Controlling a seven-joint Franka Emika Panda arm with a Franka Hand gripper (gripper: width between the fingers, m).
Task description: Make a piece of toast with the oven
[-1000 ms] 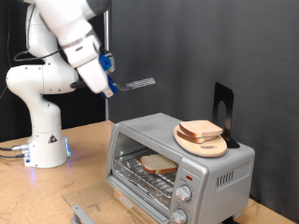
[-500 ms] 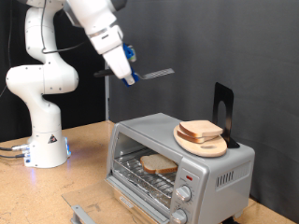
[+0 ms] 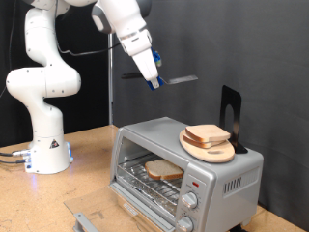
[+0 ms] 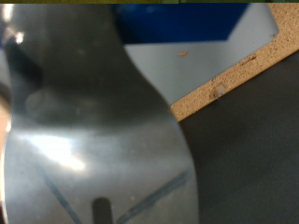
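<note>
Your wrist view is mostly blocked by a grey spatula (image 4: 93, 131). Your claw (image 3: 154, 80) pinches its handle, raised high above the oven (image 3: 183, 159); toast (image 3: 164, 171) sits inside.

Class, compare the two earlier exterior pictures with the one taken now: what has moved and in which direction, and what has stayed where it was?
The arm has swung toward the exterior view's right, carrying the tool and the flat spatula it holds from above the oven's left edge to over the oven. The toast inside on the rack, the open door and the plate of slices on top have not moved.
</note>
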